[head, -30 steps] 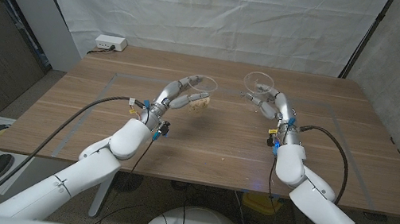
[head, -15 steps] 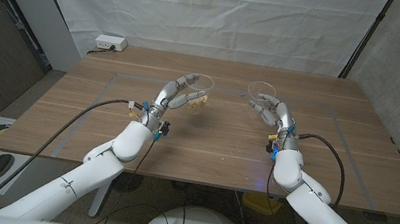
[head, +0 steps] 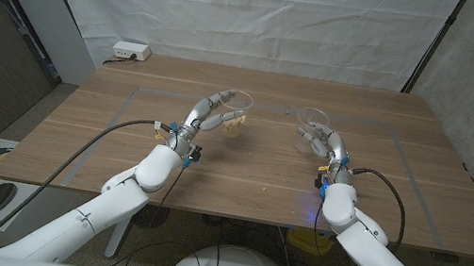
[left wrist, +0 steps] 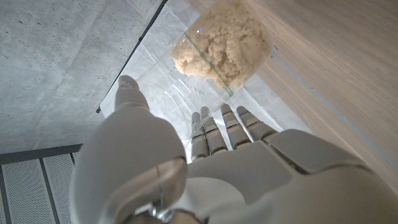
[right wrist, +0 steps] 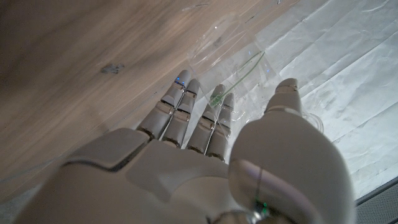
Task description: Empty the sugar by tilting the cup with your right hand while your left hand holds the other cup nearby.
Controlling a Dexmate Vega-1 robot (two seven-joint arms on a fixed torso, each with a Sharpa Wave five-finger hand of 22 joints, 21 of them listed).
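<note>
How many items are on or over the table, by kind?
Clear cups: 2, cup with sugar in the left hand, empty cup in the right hand
White power strips: 1, power strip
Total: 3

right hand point(head: 320, 138) with its empty clear cup point(head: 315, 119) lowered and drawn slightly rightward, away from the left
</note>
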